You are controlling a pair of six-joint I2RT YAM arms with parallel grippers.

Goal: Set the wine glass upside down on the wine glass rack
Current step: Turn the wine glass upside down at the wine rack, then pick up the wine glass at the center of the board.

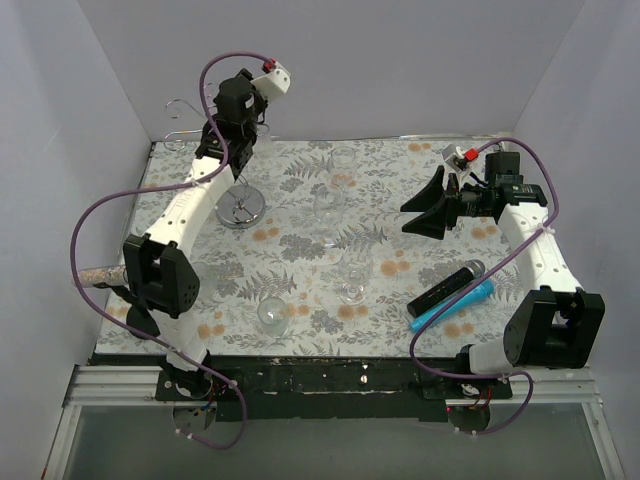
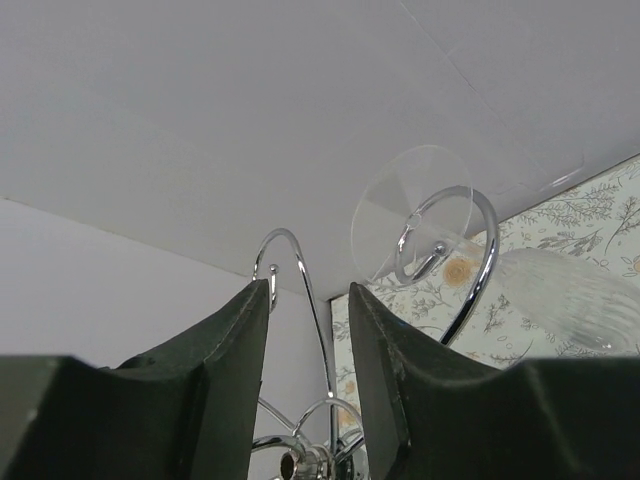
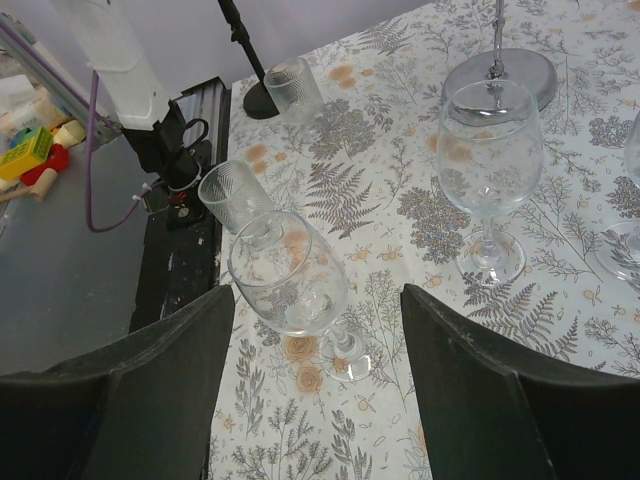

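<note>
The wine glass (image 2: 545, 285) hangs upside down on the wine glass rack (image 1: 243, 209), which stands at the back left of the counter (image 1: 400, 170). In the left wrist view 1 curled arm of the rack wraps around the stem. The round foot sits on top of that curl and the ribbed bowl hangs below it, to the right.

The left gripper (image 2: 308, 300) is up at the rack's top, with its jaws parted and nothing between them (only the rack's wires show through the gap). The wine glass lies above and to the right of this gripper, near it but apart from both fingers. From the top view the hanging glass is too faint to make out.

The right gripper (image 3: 318, 300) hovers over the right half of the counter, well away from the rack, with its jaws spread wide and empty. Three stemmed glasses stand upright on the counter to its left. A black bar (image 1: 447, 287) and a blue tube (image 1: 455, 305) lie side by side near the right arm.
</note>
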